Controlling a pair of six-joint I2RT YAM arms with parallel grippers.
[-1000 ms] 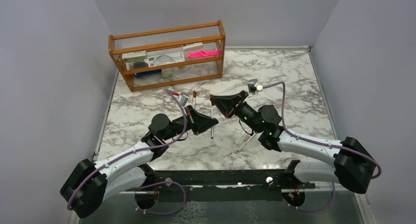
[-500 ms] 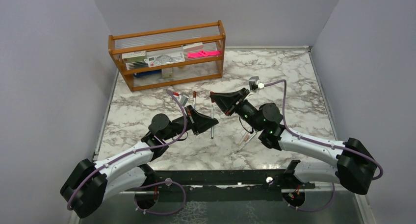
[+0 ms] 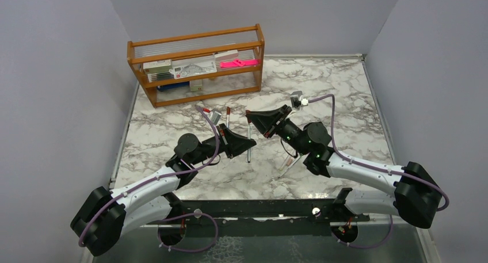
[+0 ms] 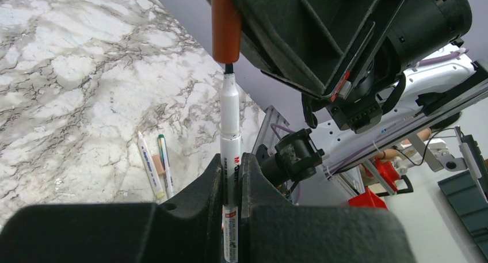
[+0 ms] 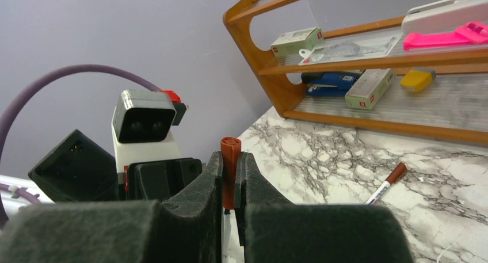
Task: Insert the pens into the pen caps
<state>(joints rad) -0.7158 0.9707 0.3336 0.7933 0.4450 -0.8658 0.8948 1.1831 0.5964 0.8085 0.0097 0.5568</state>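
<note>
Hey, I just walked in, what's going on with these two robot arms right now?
The two arms are capping a pen. The left tool grips a white marker pen by its barrel, and the right tool holds an orange-red cap in line with it. The pen's dark tip sits right at the cap's mouth, not yet pushed home. Two more pens lie on the marble table, and a capped pen lies near the wooden rack.

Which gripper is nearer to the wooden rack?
Right. The right gripper is in front of the rack; the left gripper is farther away, on the right gripper's far side.
</note>
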